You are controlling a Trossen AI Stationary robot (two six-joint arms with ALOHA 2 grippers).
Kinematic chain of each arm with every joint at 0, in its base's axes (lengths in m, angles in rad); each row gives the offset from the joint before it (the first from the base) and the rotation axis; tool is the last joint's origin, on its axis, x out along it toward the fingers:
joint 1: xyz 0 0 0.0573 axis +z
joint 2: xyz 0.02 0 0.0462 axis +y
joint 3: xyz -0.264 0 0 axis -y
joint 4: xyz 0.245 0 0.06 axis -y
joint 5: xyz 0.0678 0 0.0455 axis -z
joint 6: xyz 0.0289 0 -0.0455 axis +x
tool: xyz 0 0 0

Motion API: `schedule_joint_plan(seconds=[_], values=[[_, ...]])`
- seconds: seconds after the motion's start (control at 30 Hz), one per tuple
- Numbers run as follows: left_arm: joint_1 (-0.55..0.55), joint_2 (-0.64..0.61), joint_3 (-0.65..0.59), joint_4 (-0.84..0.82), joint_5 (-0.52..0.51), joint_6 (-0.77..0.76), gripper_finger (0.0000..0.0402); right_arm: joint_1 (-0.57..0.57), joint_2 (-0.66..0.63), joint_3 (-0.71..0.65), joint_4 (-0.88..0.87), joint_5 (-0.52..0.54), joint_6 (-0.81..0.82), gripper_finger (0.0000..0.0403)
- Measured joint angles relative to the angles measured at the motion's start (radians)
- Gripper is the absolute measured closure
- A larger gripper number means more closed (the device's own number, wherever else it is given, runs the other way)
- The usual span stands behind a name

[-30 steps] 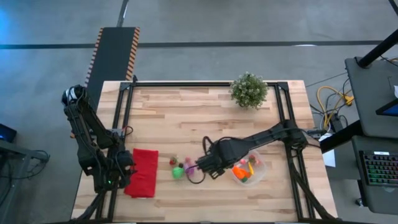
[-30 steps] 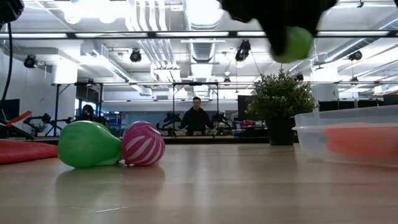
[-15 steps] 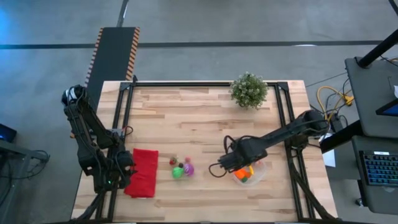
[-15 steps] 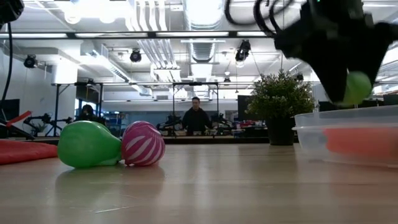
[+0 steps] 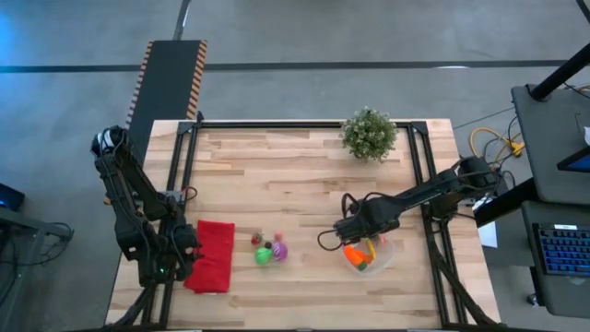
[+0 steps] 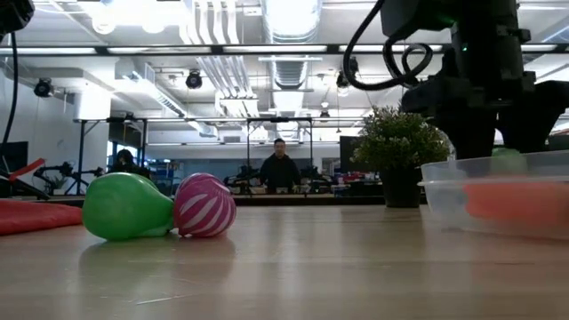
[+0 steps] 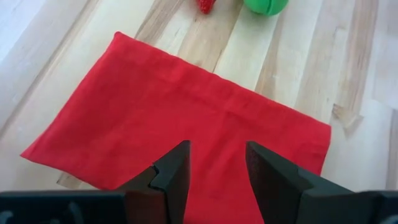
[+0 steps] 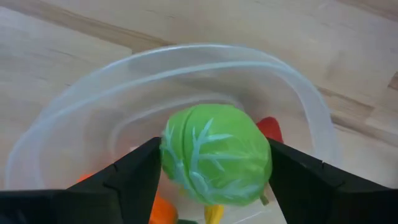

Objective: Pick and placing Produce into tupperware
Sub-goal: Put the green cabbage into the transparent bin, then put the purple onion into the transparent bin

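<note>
I have the right gripper clamped on a round green cabbage-like toy, poised over the clear round plastic tupperware at the table's four o'clock. Next, I'd spread the fingers. Left gripper idles, parted, above the red cloth.

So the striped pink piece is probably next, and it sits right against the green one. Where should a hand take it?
Grip the striped pink piece across its rounded middle, coming straight down. The green piece touches one side, so set the fingers on the two faces clear of that contact; its rounded body may otherwise roll away.
</note>
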Motion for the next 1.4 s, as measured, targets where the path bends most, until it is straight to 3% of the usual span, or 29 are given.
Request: schedule_joint_plan(seconds=[0.43, 0.8, 1.4], values=[[0.0, 0.0, 0.0, 0.004, 0.0, -0.026, 0.0262, 0.0, -0.001, 0.101, -0.045, 0.029, -0.034, 0.0094], [0.0, 0.0, 0.0, 0.003, -0.006, -0.026, 0.0262, 0.007, 0.056, 0.446, -0.032, 0.131, -0.138, 0.0081], [0.0, 0.0, 0.0, 0.003, -0.031, -0.025, 0.0262, -0.009, 0.664, 1.135, -0.103, 0.069, -0.324, 0.008]])
